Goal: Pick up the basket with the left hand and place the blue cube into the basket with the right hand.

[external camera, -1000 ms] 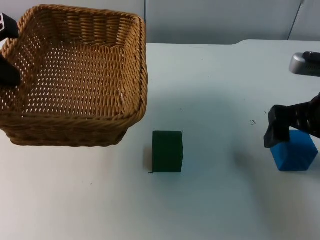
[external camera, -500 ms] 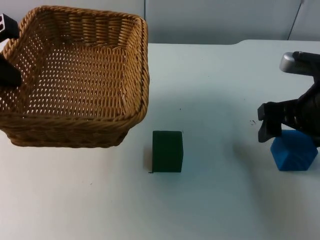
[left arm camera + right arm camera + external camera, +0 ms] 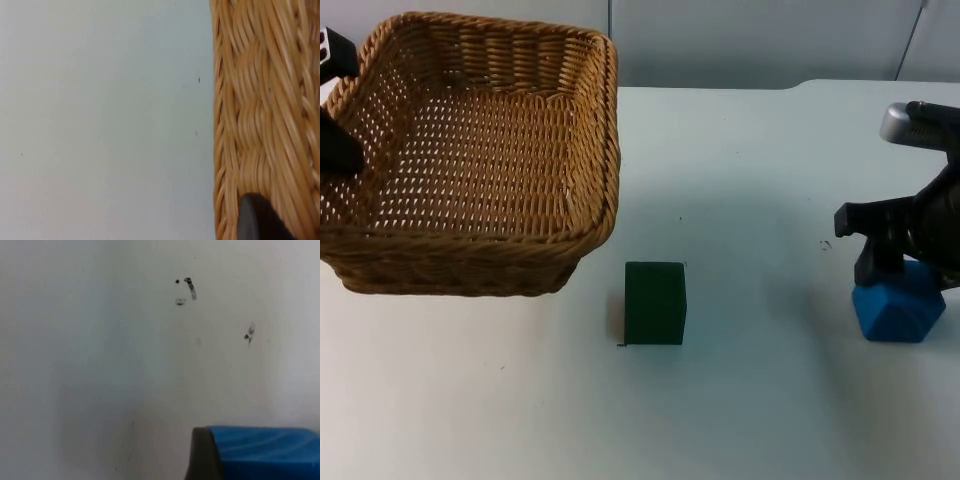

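Wicker basket clamped by left gripper; right gripper grips blue cube.

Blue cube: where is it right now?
In the top view the blue cube sits at the table's right side, between the fingers of the right gripper, well right of the dark green block.

Wicker basket far left — blue cube tilted, far right.
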You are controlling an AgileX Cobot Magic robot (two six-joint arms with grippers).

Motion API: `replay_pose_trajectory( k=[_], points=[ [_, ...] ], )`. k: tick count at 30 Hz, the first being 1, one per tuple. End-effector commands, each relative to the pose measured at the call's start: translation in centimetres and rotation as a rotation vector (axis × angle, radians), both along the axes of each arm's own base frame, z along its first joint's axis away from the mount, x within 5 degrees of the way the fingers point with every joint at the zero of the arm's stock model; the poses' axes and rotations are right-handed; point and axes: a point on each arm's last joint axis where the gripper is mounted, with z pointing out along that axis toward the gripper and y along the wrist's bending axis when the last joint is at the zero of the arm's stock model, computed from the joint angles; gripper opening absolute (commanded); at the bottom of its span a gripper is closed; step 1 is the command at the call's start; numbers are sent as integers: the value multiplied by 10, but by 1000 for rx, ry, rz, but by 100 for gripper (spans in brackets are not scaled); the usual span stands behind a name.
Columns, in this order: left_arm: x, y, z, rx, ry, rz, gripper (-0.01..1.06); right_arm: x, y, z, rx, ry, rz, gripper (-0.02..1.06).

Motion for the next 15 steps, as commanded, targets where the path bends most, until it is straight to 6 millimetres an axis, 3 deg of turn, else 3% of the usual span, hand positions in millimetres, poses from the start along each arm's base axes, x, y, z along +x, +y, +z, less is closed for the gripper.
replay_pose_trajectory(
  k=[1, 2, 3, 5, 11, 15],
  points=[
    [-1, -1, 6, -24, -11, 5, 0, 0, 2, 0, -2, 4, 4, 26],
    [-1, -1, 6, -25, -10, 4, 0, 0, 2, 0, -2, 4, 4, 17],
    [-1, -1, 6, -25, -10, 4, 0, 0, 2, 0, -2, 4, 4, 17],
    [-1, -1, 6, -28, -8, 0, 0, 0, 1, 0, -5, 3, 9, 0],
    [-1, -1, 6, -33, -8, 4, 0, 1, 2, 4, -8, 0, 15, 0],
    [-1, -1, 6, -33, -8, 4, 0, 0, 1, 21, -4, -40, 29, 0]
  ],
)
